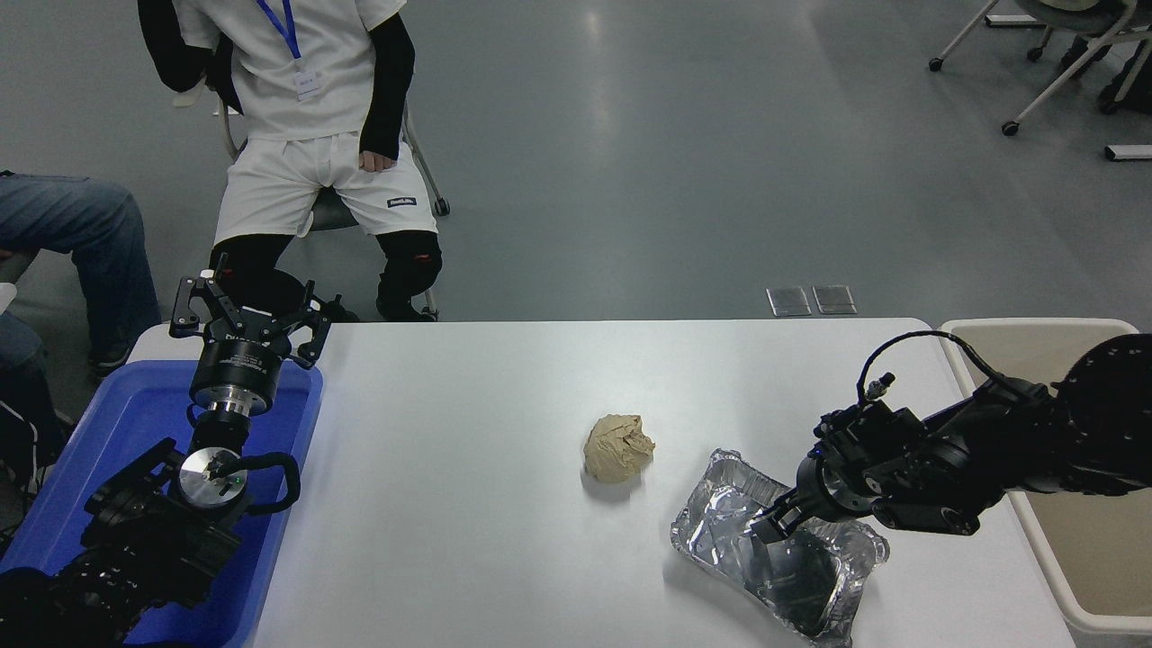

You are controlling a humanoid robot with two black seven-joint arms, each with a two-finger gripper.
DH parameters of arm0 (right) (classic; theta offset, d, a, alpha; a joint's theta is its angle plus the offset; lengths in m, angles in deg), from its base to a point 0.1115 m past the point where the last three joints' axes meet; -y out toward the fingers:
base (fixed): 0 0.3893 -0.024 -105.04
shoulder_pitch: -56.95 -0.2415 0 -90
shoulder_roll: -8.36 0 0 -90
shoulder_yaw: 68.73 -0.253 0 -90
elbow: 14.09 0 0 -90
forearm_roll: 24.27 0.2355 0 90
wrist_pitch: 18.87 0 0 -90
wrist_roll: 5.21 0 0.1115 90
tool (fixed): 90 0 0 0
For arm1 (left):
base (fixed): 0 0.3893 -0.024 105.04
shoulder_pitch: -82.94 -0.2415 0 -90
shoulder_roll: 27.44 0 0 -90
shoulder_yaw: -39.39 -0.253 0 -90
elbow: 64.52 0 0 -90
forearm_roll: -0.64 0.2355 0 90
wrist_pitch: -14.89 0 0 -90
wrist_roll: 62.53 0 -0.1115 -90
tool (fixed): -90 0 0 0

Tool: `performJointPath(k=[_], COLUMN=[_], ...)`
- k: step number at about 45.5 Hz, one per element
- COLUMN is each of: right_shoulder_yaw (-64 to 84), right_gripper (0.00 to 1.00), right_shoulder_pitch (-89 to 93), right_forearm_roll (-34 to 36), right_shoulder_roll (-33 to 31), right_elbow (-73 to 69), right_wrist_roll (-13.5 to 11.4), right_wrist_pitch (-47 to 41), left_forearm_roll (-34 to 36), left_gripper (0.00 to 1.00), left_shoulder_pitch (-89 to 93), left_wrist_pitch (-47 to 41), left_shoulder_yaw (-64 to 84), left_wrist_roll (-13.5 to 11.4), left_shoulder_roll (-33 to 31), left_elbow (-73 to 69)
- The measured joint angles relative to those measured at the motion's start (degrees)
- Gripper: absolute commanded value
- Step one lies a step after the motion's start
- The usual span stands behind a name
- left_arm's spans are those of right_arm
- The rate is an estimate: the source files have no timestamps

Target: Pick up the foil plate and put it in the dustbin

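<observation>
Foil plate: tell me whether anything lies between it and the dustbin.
Nothing visible does. The foil plate sits near the table's right end, the dustbin just past that edge. Only the right arm, its pincer over the plate, spans the gap; the paper ball lies on the other side.

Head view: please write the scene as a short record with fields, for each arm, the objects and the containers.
right gripper: low over the shiny silver foil plate, near its middle; grasp not clear
left gripper: parked open above the blue plastic tub, at the lower left
foil plate: flat on the white table, near right
crumpled tan paper ball: on the table, left of the plate, apart from it
beige plastic dustbin: beside the table's right edge
</observation>
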Motion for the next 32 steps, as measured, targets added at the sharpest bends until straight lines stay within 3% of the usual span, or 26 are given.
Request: performJointPath(k=[32], right_shoulder_yaw=[3.3], right_gripper=[0.00], right_shoulder_pitch=[-1.9], right_forearm_roll=[7.6], right_shoulder_roll=[-2.9], right_elbow=[-2.9], right_wrist_roll=[0.1], right_wrist_pitch=[0.5], left_forearm_roll=[0.0], left_gripper=[0.99], left_shoulder_pitch=[0.0], left_wrist_pitch=[0.0], left_shoulder_yaw=[0.0], left_wrist_roll=[0.0], left_shoulder_roll=[0.0], left_elbow=[0.0])
